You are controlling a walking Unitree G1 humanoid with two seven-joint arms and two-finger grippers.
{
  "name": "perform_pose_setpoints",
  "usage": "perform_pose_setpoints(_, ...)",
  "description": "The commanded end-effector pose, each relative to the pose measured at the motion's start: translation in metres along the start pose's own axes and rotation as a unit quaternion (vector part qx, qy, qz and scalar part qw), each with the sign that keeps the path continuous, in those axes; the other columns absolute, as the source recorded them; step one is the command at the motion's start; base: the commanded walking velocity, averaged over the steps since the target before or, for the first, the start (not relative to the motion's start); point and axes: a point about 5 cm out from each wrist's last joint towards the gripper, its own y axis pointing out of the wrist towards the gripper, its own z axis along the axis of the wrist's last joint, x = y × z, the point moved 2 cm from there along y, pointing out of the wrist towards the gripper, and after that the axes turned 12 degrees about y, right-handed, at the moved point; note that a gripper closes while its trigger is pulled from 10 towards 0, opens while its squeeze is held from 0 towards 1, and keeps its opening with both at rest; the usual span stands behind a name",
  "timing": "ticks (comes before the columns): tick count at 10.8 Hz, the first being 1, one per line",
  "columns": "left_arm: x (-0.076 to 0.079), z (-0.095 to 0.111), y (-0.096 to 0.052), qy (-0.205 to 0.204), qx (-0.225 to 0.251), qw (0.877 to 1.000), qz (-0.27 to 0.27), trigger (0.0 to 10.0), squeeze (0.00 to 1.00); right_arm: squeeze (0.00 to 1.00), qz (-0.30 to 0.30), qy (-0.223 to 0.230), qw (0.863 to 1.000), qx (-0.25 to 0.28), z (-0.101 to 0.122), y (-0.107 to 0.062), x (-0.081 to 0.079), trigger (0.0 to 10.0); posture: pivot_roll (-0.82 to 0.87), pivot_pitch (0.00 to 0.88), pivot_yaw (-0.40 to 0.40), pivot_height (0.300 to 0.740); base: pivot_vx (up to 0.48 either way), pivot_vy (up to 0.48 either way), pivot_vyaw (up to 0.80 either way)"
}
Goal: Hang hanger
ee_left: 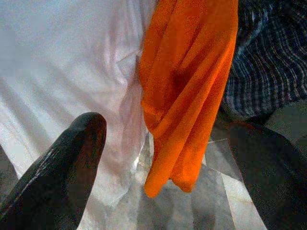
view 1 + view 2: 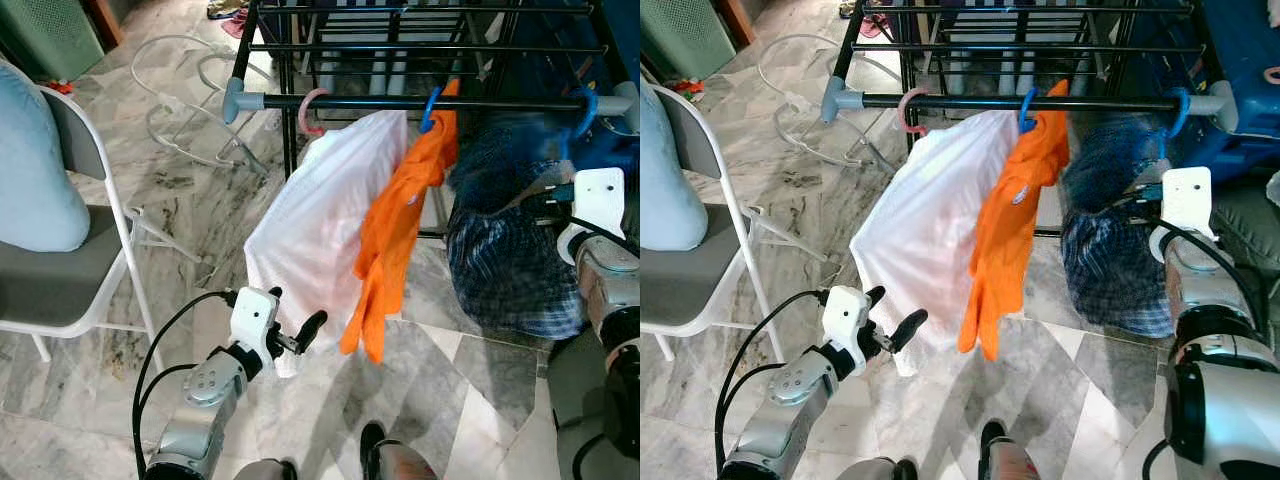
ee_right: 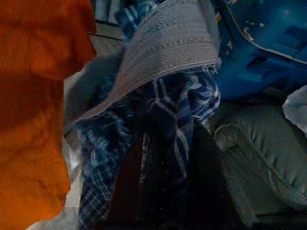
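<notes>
Hanging off the black rack bar (image 2: pixel 400 102): pink hanger (image 2: pixel 312 110) with white shirt (image 2: pixel 320 220), blue hanger (image 2: pixel 430 108) with orange garment (image 2: pixel 400 230), another blue hanger (image 2: pixel 585 108) with plaid shirt (image 2: pixel 510 250). Left claw (image 2: pixel 296 335) spread open, empty, low by white shirt. Right claw (image 3: pixel 163 163) buried in plaid fabric; finger state — can't tell.

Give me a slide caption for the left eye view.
White shirt, orange garment and plaid shirt hang from the rack rail; left claw open below them.
</notes>
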Motion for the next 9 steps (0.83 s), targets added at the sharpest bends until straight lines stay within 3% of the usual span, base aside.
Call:
perform_pose_setpoints(1,-0.001,-0.005,-0.002,0.003,-0.01,1.0,0.004,10.0,0.0,0.0,0.002,0.006,1.0,0.003,0.003,0.001,-0.001,0.0,-0.01,0.196,0.067,0.74,0.0,0.0,0.0)
perform_pose_setpoints(5,-0.001,-0.005,-0.001,0.004,-0.01,1.0,0.003,10.0,0.0,0.0,0.01,0.003,1.0,0.011,0.008,0.001,-0.002,0.0,-0.02,0.195,0.069,0.74,0.0,0.0,0.0)
perform_pose_setpoints(7,-0.003,-0.008,0.001,0.005,-0.021,1.0,0.011,10.0,0.0,0.0,0.029,0.012,0.998,0.051,0.02,0.003,-0.018,0.5,-0.04,0.186,0.08,0.74,0.0,0.0,0.0)
perform_pose_setpoints(9,-0.005,-0.011,0.008,0.012,-0.033,0.999,0.016,10.0,0.0,0.0,0.038,0.005,0.995,0.095,0.015,-0.003,-0.031,0.0,-0.07,0.156,0.096,0.74,0.0,0.0,0.0)
